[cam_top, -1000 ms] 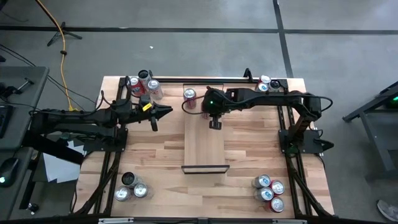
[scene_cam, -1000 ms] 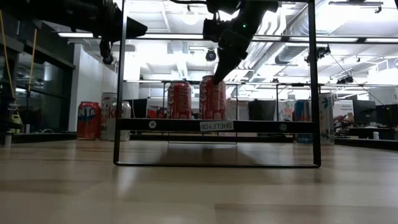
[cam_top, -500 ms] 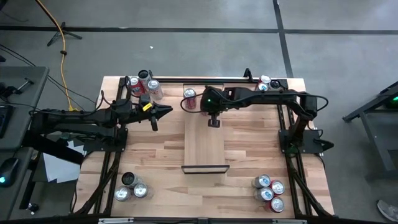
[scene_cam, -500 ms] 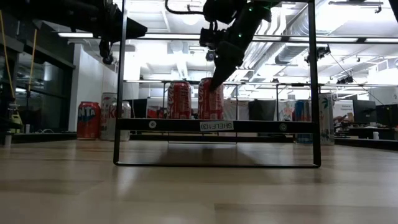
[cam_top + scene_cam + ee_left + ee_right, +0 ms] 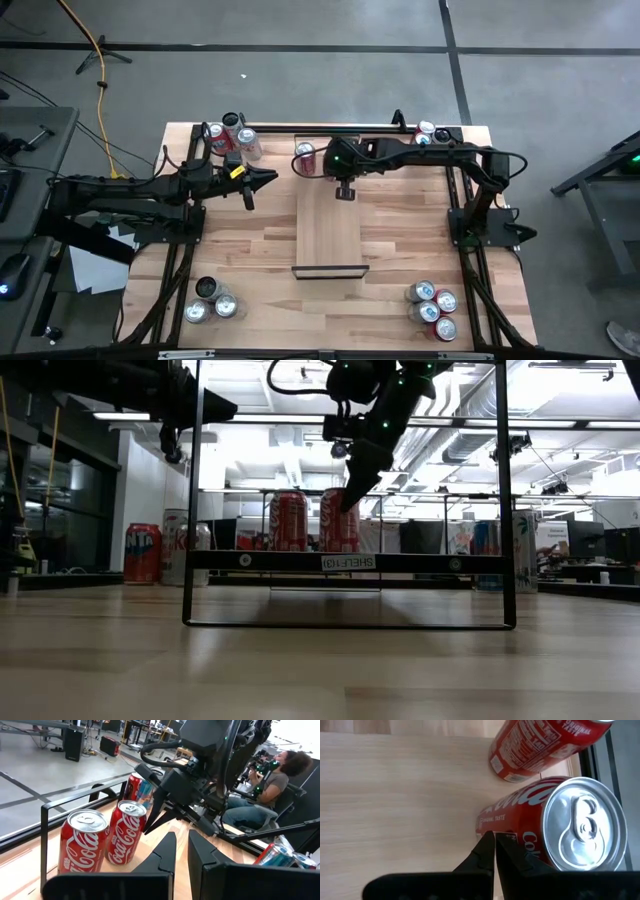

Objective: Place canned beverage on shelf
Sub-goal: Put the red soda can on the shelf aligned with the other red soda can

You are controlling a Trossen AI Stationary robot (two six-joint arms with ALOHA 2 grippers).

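Observation:
The shelf (image 5: 328,235) is a pale board with black end rails in the middle of the table. Two red cola cans stand upright on its far end (image 5: 288,520) (image 5: 336,532). Both also show in the left wrist view (image 5: 82,845) (image 5: 127,837). My right gripper (image 5: 346,503) is shut, slanting down at the upper side of the right-hand can (image 5: 570,825). My left gripper (image 5: 268,179) is shut and empty, held above the table to the left of the shelf. My right gripper's shut fingers (image 5: 487,852) stand right against the upper side wall (image 5: 520,847) of the right-hand can, coming slanting down from the table's right. I cannot tell whether they touch it. The can stands upright on the shelf board.
Groups of cans stand at the table's far left (image 5: 232,135), far right (image 5: 430,135), near left (image 5: 210,300) and near right (image 5: 432,305). Black frame posts run along both sides of the table. A seated person (image 5: 272,785) shows beyond the table.
My right arm's wrist has sunk and drawn a little toward the table's far edge, tipping the gripper steeper, while its fingertips stay by the top of the right-hand can. Both cans stay upright on the shelf.

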